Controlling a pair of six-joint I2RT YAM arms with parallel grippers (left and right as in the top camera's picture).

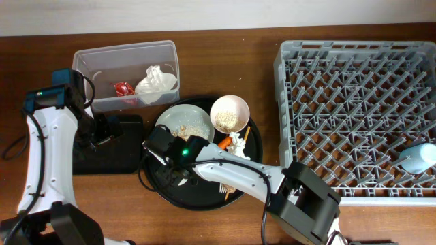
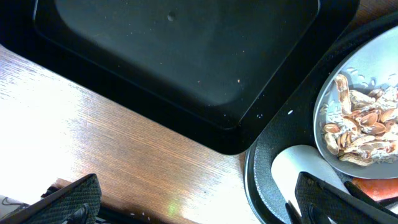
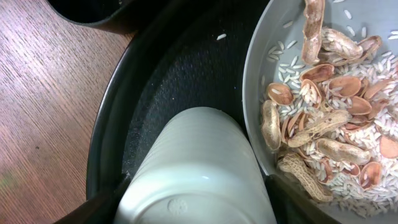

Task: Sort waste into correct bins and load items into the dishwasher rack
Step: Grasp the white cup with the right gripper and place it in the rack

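Note:
The white cup (image 3: 199, 155) lies on its side on the round black tray (image 3: 161, 81), next to the pale plate (image 3: 261, 81) of peanut shells and rice (image 3: 329, 118). My right gripper (image 3: 193, 199) (image 1: 167, 163) grips it, one finger on each side. My left gripper (image 2: 202, 205) (image 1: 102, 129) hangs open over the shallow black tray (image 2: 174, 56). The clear tub (image 1: 88, 58) holds a white napkin (image 1: 155, 83) and a red wrapper (image 1: 123, 88). A light blue cup (image 1: 417, 158) lies in the grey rack (image 1: 354, 46).
On the round tray (image 1: 204, 197) also sit the cream bowl (image 1: 213, 109) with crumbs, a carrot piece (image 1: 224, 143), a crumpled napkin (image 1: 238, 145) and chopsticks (image 1: 246, 134). The shallow black tray (image 1: 122, 153) lies left of it, below the tub.

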